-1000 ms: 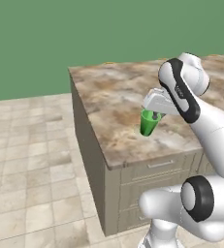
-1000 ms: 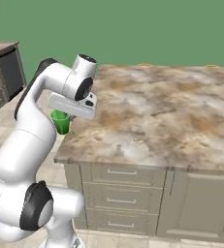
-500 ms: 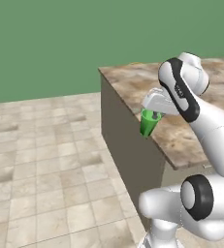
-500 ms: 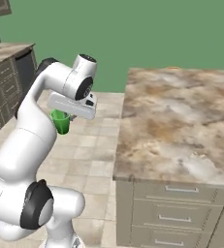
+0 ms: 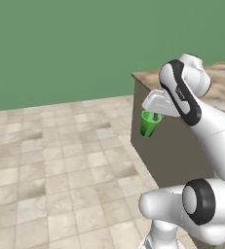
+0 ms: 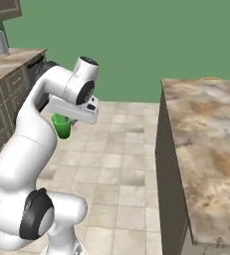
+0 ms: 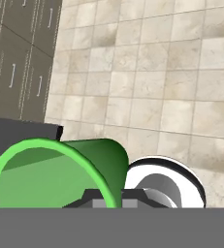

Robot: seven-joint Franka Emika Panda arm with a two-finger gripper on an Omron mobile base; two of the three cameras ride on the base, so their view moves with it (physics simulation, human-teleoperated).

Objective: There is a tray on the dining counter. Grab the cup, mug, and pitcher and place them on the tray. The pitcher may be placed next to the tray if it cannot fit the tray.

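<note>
The cup [image 5: 149, 124], a bright green tapered tumbler, hangs in the air beside the counter's end with my gripper [image 5: 155, 117] shut on its rim. From the right base view the cup [image 6: 62, 126] sits under the hand, the gripper [image 6: 67, 118] clamped on its edge, over the tiled floor. In the hand view the cup [image 7: 55, 174] lies close at the lower left with its mouth towards the camera, and the gripper [image 7: 108, 198] pinches its wall. The tray, the mug and the pitcher are out of view.
A marbled counter [image 6: 206, 129] with a dark side panel stands to my right [image 5: 220, 80]; a small yellow rim [image 6: 209, 78] shows at its far edge. Grey cabinets [image 6: 7, 84] line the left wall. Tiled floor [image 5: 60, 155] lies open ahead.
The whole picture has shifted: the base has moved, and the marbled counter has slid to the right in both base views. The cup stays in the shut gripper.
</note>
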